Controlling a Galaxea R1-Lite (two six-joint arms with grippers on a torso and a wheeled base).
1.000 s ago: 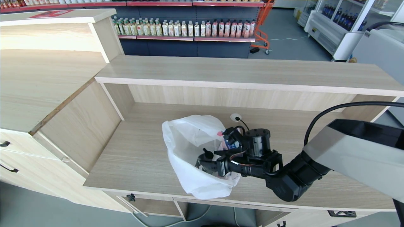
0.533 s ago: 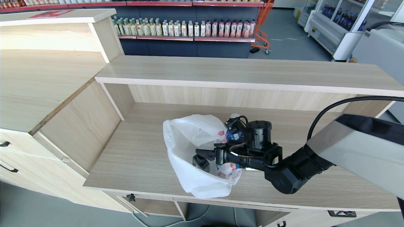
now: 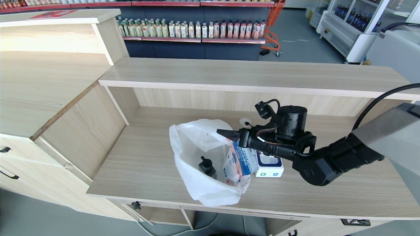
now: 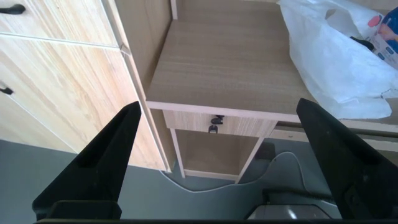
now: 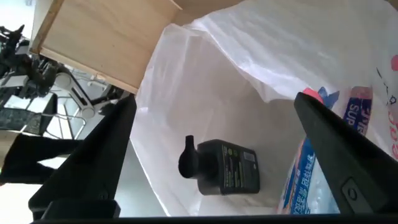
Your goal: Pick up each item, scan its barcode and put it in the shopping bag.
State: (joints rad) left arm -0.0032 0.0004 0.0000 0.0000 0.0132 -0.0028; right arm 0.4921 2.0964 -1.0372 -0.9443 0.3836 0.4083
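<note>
Right claw (image 3: 228,133) is hovering spread, empty, over the shopping bag (image 3: 192,144). Limp rim could be snagging a finger, dragging bag and black bottle (image 3: 206,167) off the table (image 3: 144,170).

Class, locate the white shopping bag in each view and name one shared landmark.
Head view: shopping bag mid-counter, at its front edge.
Left wrist view: bag at the counter's front edge.
Right wrist view: bag open, black bottle inside.
Shared landmark: the blue packet in the bag.
</note>
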